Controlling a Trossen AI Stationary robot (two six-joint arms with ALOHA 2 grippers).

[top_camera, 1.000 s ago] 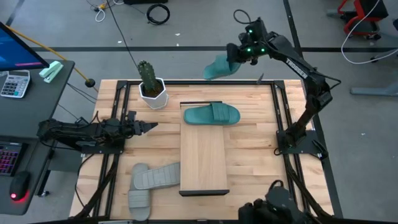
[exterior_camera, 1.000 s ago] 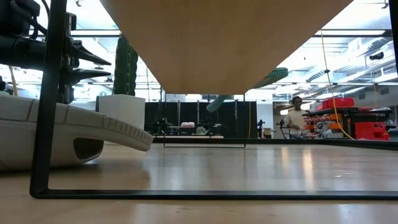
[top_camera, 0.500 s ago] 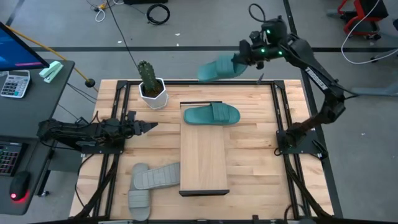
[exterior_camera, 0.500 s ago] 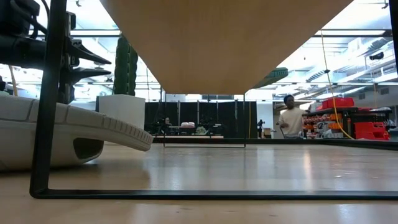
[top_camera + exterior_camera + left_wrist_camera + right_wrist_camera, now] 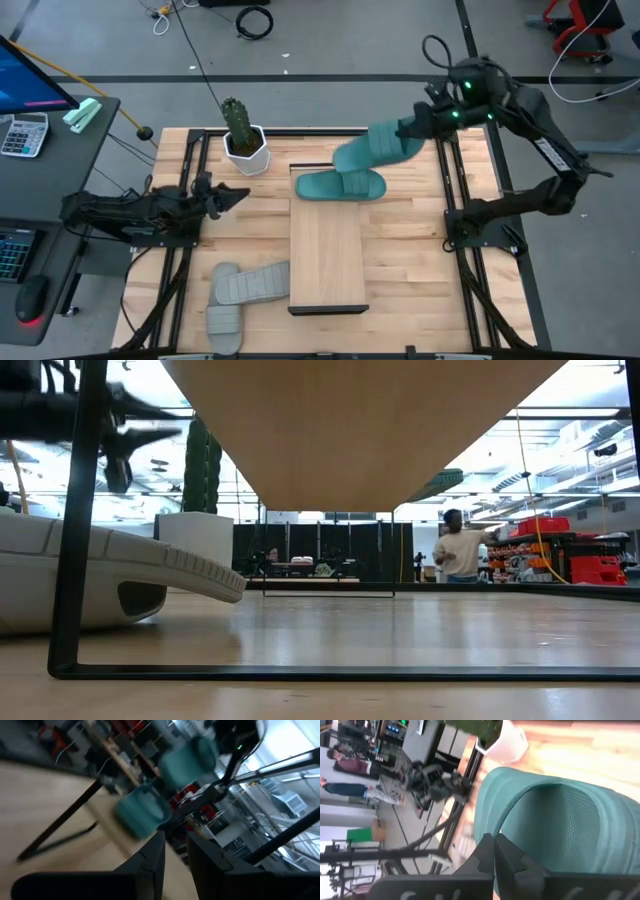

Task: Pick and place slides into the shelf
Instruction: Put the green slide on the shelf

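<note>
Above the shelf's (image 5: 326, 250) far end, the right end effector (image 5: 418, 125) pinches a teal slide (image 5: 374, 148) in mid-air over another teal slide (image 5: 340, 186) lying there. The left end effector (image 5: 236, 196), slightly spread, waits at the bench's (image 5: 405, 250) left side.

Bright, even overhead light (left wrist view badly motion-blurred), soft shadows.
</note>
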